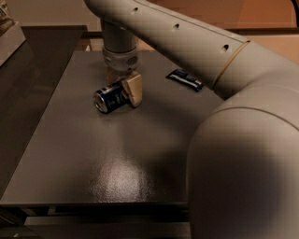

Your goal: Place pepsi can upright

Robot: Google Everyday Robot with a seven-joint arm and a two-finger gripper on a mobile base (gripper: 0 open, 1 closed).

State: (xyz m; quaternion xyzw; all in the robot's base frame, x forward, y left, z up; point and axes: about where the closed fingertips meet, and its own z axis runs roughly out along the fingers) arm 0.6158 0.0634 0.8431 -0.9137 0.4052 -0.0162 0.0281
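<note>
The tan, blocky near finger (133, 89) of the gripper (122, 84) lies against the rear half of the pepsi can (110, 97). The other finger shows just behind the can, so the pair is closing about it. The can is a smooth dark blue cylinder lying on its side on the table (117, 163), its silver end turned to the near left. A flat dark snack packet (185, 79) lies well apart to the right. The matte grey tabletop runs bare toward its near edge.

place: robot test room | cues: grey table (117, 163), tan wall (51, 11) | tool (122, 91): at pepsi can (107, 98)
</note>
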